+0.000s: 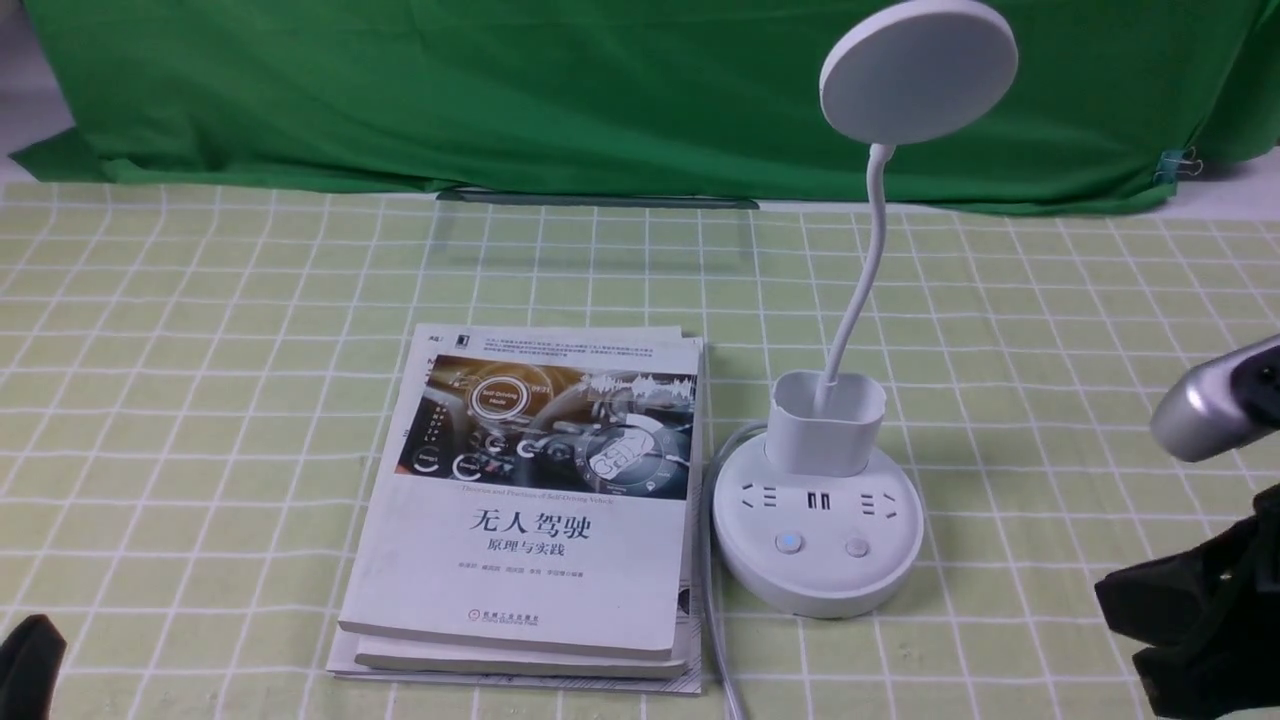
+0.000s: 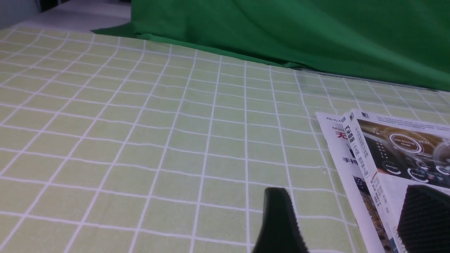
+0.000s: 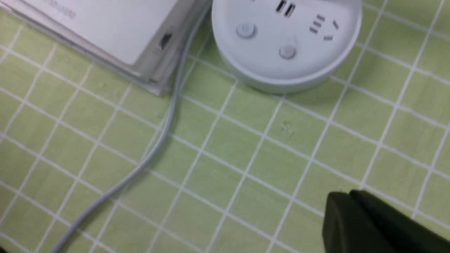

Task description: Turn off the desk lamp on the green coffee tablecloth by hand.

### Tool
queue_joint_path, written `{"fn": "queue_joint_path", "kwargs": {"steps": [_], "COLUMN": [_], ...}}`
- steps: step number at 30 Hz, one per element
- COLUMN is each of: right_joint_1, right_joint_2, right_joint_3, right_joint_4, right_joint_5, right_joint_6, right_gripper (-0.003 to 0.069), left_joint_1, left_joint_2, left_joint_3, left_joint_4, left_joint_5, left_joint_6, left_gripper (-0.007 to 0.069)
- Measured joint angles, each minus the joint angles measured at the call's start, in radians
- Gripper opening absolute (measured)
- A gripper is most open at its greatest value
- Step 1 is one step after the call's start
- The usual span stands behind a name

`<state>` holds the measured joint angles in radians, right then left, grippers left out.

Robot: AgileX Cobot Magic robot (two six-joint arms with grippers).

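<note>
The jaws of the right gripper (image 3: 339, 207) are pressed together with nothing between them, at the right edge of the table. They are clear of the desk lamp (image 1: 825, 425), off to its right and nearer the robot. A grey bar-shaped camera (image 1: 1210, 405) sits above them on the wrist. The left gripper (image 2: 346, 196) has its jaws spread wide and empty. It is at the near left corner, and in its wrist view one finger overlaps the cover of the books (image 1: 530, 500).

The lamp stands upright on the green coffee tablecloth (image 1: 200, 400), right of centre and just beside the stack of books. Its round base (image 1: 815, 570) rests flat on the checked cloth. Sockets run across the top of the base, with two round buttons below them. The left button (image 1: 788, 543) has a faint bluish tint and the right button (image 1: 857, 547) is plain. Behind the sockets is the cup-like holder, and the thin neck (image 1: 865, 260) rises out of it and curves up to the flat disc head (image 1: 918, 70). The head shows against the dark green backdrop cloth (image 1: 500, 90). I cannot tell from here whether the head is lit.

A grey cable (image 1: 715, 600) leaves the left side of the base. It runs toward the near edge between the lamp and the books.
</note>
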<state>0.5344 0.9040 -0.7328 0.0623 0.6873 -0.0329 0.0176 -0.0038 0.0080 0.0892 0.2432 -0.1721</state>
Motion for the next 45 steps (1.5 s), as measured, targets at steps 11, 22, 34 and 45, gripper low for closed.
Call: {"fn": "queue_joint_path", "kwargs": {"steps": [11, 22, 34, 45], "right_joint_1": [-0.382, -0.484, -0.484, -0.484], "right_joint_2": [-0.559, -0.902, -0.902, -0.902], "right_joint_3": [0.540, 0.742, 0.742, 0.742], "right_joint_4": [-0.003, -0.003, -0.003, -0.003], "right_joint_5": [-0.463, -0.469, -0.448, -0.448], "right_joint_6": [-0.090, -0.094, -0.106, -0.106], "right_gripper": [0.0041, 0.0041, 0.0041, 0.0052], "left_joint_1": [0.003, 0.003, 0.003, 0.003], "left_joint_2": [0.000, 0.000, 0.000, 0.000], "left_joint_3": [0.000, 0.000, 0.000, 0.000], "left_joint_4": [0.000, 0.000, 0.000, 0.000], "left_joint_5": [0.000, -0.002, 0.000, 0.000], "left_joint_6": [0.000, 0.000, 0.000, 0.000], "left_gripper": [0.0410, 0.0410, 0.0410, 0.0410]}}
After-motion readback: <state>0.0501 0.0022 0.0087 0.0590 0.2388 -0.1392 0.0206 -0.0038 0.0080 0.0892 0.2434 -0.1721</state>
